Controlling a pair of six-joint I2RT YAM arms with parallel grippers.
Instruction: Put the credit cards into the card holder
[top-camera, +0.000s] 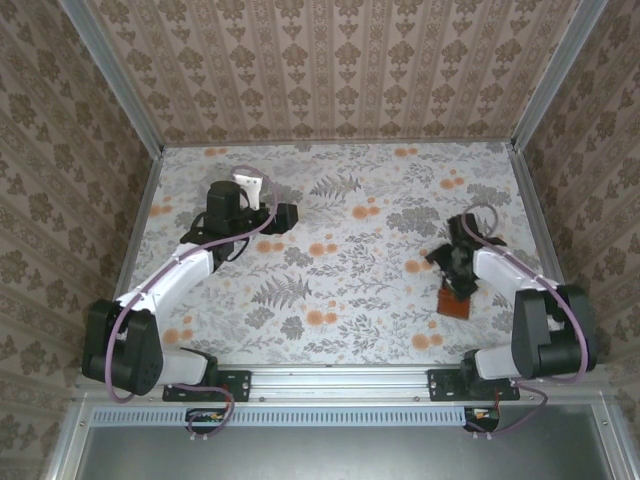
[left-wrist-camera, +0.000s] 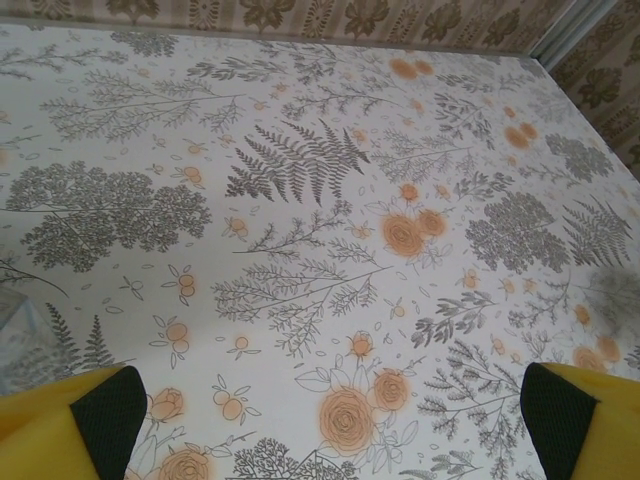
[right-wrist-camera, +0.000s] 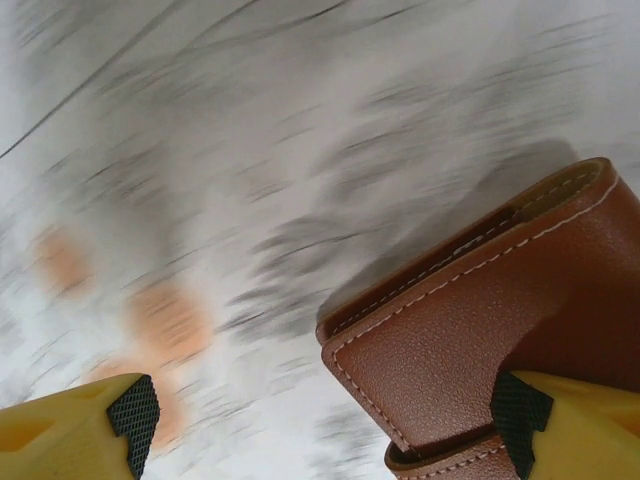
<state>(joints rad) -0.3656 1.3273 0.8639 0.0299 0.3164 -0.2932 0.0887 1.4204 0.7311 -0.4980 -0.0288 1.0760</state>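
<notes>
Brown leather holder (top-camera: 455, 303) lies folded on the floral table (top-camera: 350, 200), near right. The right gripper (right-wrist-camera: 325, 430) hovers low over it, jaws wide, one pad beside its corner. The left gripper (left-wrist-camera: 320, 420) gapes wide at far left. The holder looks light, smooth and pliable, likely to slide; best pinched across its stitched edge.

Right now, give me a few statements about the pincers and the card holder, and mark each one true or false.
1. The right pincer is open. True.
2. The left pincer grips a card. False: it is open above the floral table cover, with nothing between its fingers.
3. The card holder lies on the right arm's side of the table, close to the right pincer's fingertips. True.
4. The card holder is black and has no stitching. False: it is brown leather with pale stitching along its edge.
</notes>
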